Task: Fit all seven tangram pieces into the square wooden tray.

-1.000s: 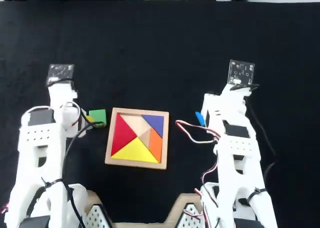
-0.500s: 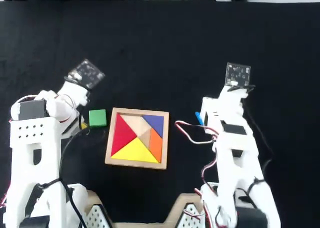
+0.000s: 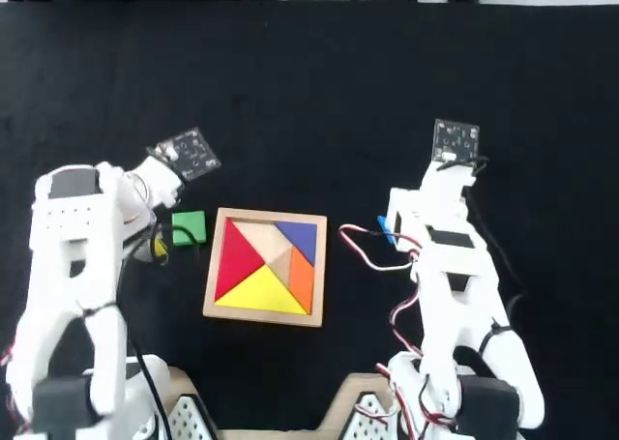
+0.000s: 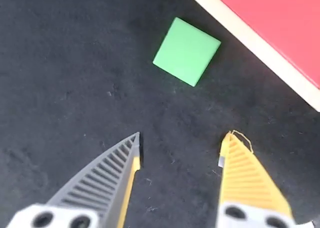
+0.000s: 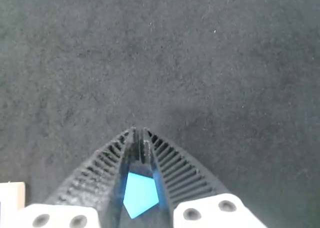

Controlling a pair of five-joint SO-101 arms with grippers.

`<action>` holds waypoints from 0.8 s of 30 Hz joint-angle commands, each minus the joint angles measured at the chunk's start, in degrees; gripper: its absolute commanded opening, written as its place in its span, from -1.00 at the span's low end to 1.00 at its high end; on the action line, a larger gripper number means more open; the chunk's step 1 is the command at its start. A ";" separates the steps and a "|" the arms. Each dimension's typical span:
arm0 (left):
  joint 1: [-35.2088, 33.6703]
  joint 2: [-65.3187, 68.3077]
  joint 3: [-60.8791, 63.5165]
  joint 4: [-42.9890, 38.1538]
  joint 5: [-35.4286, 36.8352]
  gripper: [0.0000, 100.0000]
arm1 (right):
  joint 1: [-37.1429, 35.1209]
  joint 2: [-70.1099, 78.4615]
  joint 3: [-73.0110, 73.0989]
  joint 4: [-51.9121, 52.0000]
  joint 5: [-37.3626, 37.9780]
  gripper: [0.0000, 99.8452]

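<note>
The square wooden tray (image 3: 264,315) lies at the table's middle, between the two arms. In it lie a red triangle (image 3: 235,257), a yellow triangle (image 3: 259,291), an orange piece (image 3: 302,281) and a blue triangle (image 3: 300,235), with bare wood between them. A green square (image 3: 188,227) rests on the cloth just left of the tray. My left gripper (image 4: 182,143) hangs open a short way from the green square (image 4: 186,51), holding nothing. My right gripper (image 5: 138,134) is shut on a light blue piece (image 5: 140,193), which sits right of the tray (image 3: 387,229).
Black cloth covers the whole table. The tray's pale edge (image 4: 250,40) and the red triangle (image 4: 280,22) run past the green square in the left wrist view. A tray corner (image 5: 11,194) sits beside the right gripper. The arm bases (image 3: 271,416) stand at the front.
The left gripper has turned, carrying its wrist camera to the right, and the green square now lies uncovered. The right arm has barely shifted and still holds the light blue piece.
</note>
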State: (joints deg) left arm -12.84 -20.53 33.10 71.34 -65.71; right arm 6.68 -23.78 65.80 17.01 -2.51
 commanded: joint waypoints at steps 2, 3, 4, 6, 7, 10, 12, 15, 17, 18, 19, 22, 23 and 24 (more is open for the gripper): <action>1.63 4.31 -6.29 4.92 2.81 -0.49 | -0.35 0.31 -3.74 -1.05 0.44 -0.96; 2.33 4.13 -6.29 5.89 3.34 -0.49 | -0.44 0.31 -3.74 -1.05 0.44 -0.96; 2.77 4.04 -6.29 6.42 3.52 -0.49 | -0.53 0.31 -3.74 -1.05 0.44 -0.96; 3.65 3.52 -6.29 6.86 3.25 -0.49 | -0.62 0.31 -3.74 -1.05 0.44 -0.96; 3.82 3.08 -6.29 6.95 2.20 -0.49 | -0.62 0.31 -3.74 -1.05 0.44 -0.96; 3.12 3.25 -6.29 6.68 -5.19 -0.49 | -0.44 0.31 -3.56 -0.70 0.44 -0.96; 1.54 4.04 -6.81 6.95 -9.93 -0.48 | -0.35 0.31 -3.56 -0.53 0.44 -0.96; 0.48 5.45 -9.27 6.68 -12.75 -0.48 | -0.70 0.40 -3.47 -0.53 3.34 -0.96; 0.84 7.65 -11.21 6.59 -13.01 -0.48 | -1.85 0.40 -3.47 -0.53 4.75 -0.96; 0.92 9.05 -12.44 6.59 -13.01 -0.48 | -2.55 0.40 -3.47 -0.53 5.19 -0.96; 0.92 10.73 -13.76 6.59 -13.10 -0.47 | -2.99 0.40 -3.38 -0.53 5.19 -0.96; 0.84 16.53 -17.98 7.03 -13.89 -0.35 | -2.99 0.40 -3.38 -0.79 5.19 -0.96; 0.92 18.20 -18.77 7.03 -14.15 -0.33 | -2.99 0.40 -3.38 -0.79 5.19 -0.96; 1.27 19.69 -19.38 7.03 -14.33 -0.34 | -3.08 0.40 -3.38 -0.88 5.19 -0.96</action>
State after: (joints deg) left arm -11.43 -5.41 19.47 77.85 -78.64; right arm 4.75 -23.25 65.71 16.92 2.07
